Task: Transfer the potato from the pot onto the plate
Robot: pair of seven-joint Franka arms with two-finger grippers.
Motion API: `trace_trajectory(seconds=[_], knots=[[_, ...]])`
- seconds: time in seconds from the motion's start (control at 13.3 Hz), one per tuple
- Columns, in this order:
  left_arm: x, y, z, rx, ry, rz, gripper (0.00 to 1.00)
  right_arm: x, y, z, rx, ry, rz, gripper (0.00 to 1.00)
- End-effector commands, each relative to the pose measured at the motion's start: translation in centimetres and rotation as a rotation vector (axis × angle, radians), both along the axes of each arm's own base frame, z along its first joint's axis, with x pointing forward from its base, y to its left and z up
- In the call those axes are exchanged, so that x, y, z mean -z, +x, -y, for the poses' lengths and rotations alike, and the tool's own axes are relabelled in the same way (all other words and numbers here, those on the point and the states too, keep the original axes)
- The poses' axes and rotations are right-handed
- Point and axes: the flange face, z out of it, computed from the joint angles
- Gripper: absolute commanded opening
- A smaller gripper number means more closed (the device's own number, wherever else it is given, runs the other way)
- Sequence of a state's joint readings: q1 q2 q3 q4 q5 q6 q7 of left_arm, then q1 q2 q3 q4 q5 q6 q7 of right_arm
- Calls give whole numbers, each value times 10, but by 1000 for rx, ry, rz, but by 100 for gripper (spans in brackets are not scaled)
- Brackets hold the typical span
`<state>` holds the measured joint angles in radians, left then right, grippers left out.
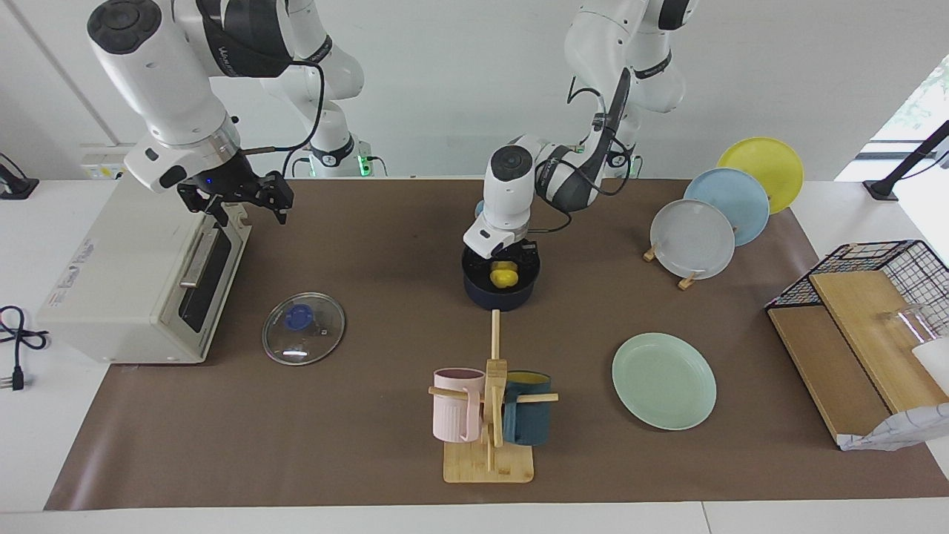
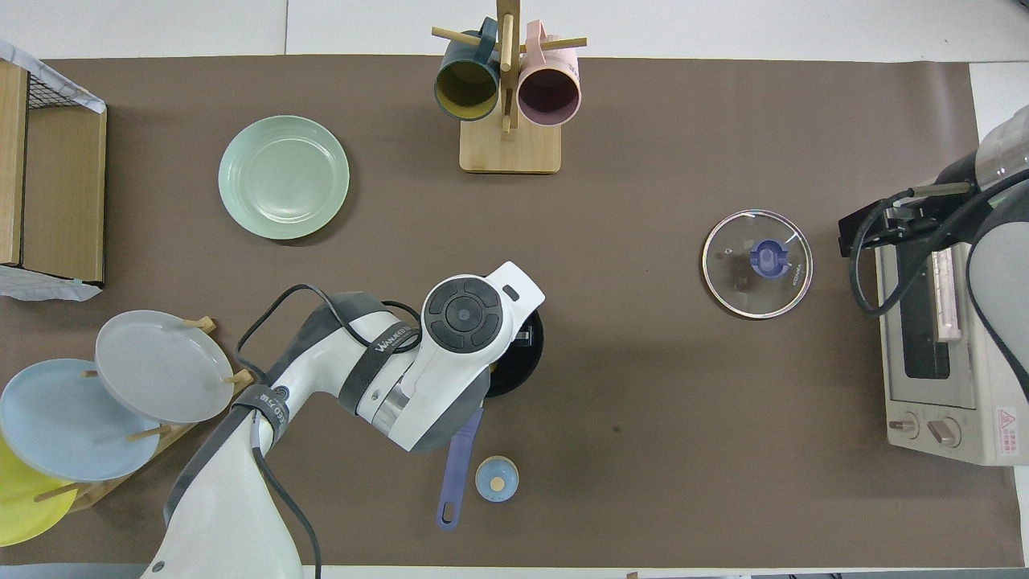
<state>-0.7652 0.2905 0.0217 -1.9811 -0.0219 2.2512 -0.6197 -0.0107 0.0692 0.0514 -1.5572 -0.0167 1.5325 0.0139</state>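
Though the left end effector (image 1: 506, 261), fingers unreadable, sits in the pot (image 1: 498, 295) at frame centre, the potato (image 1: 503, 275) looks light, rigid and slick, best pinched across its narrow middle.

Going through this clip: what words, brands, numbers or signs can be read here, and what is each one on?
Grey strap on the left arm: white lettering, too blurred to read.
Round glass lid with blue knob: small print near the rim, too small to read.
White toaster oven: red-triangle warning sticker, text unreadable; printing on its top, unreadable.
Nothing else bears readable text.
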Motion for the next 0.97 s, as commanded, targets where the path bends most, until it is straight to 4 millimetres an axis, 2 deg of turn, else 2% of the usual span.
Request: trace_trajectory(seconds=[0.0,0.15,0.45,0.75,0.9], knots=[[2,-3,-1,-14,0,25,92,1,-7,8,32,10,-8,100],[2,-3,-1,-20,-1,26,60,-3,-12,8,27,9,0,100],[0,0,-2,-27,-7,32,1,0,-24,7,24,6,-6,100],[-8,2,-1,-51,-13,37,0,1,-25,10,29,6,-8,100],[-38,5,-5,-57,-25,46,0,0,-25,11,30,6,-5,100]])
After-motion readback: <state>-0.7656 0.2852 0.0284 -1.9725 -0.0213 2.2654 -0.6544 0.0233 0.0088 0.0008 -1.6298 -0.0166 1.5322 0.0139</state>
